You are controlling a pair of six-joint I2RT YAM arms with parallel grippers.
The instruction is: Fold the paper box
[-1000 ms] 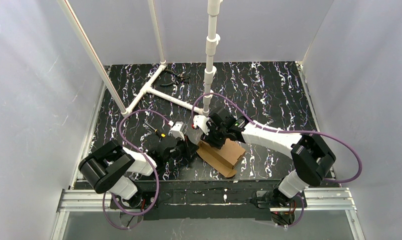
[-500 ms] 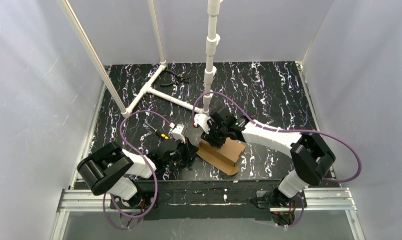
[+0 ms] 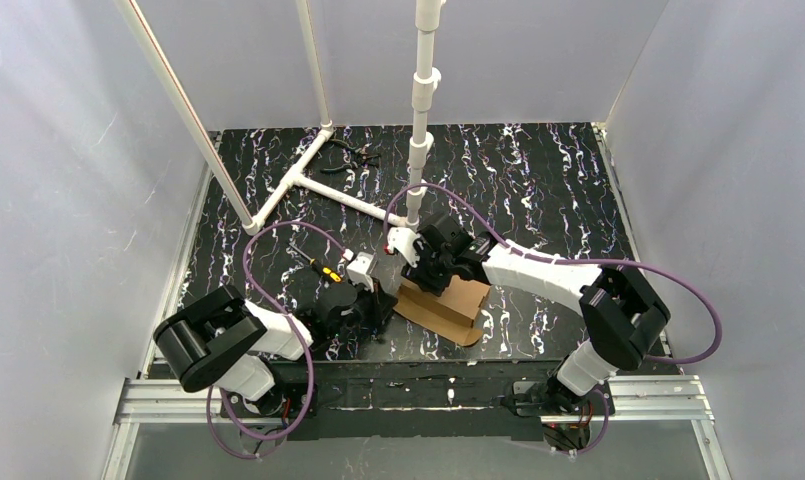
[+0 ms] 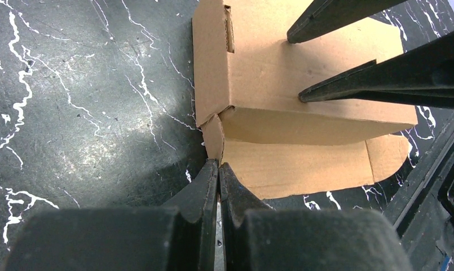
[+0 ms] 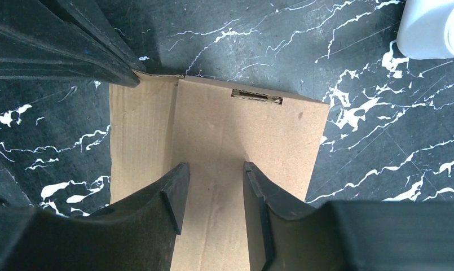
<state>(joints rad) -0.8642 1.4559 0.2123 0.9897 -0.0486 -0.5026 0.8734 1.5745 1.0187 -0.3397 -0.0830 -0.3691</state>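
- Left fingers are pressed together, their tips at the lower edge of a small corner tab on the paper box. I cannot tell whether any cardboard is nipped between them.
- Right fingers stand apart with nothing between them, both tips planted on the box's broad upper panel.
- Paper box sits half-formed on the black marbled counter, near its front edge and between the two arms. One panel is raised over a short wall, and one flap lies flat.
- Step in hand, as I judge it, is tucking the corner tab inward while the panel is pinned.
- To do it well, I would press the right tips straight down so the box cannot slide. I would then nudge the tab slowly along its crease with the closed left tips, since corrugated board may buckle off the fold line.
- Left wrist view shows the tab, the wall beneath the panel and the flat flap's rounded end.
- Right wrist view gives the plainest look at the narrow slot on the panel's edge. It also shows a white object in the frame corner that I cannot identify.
- Top view alone shows both arms whole and the white pipe frame, well apart from the box.
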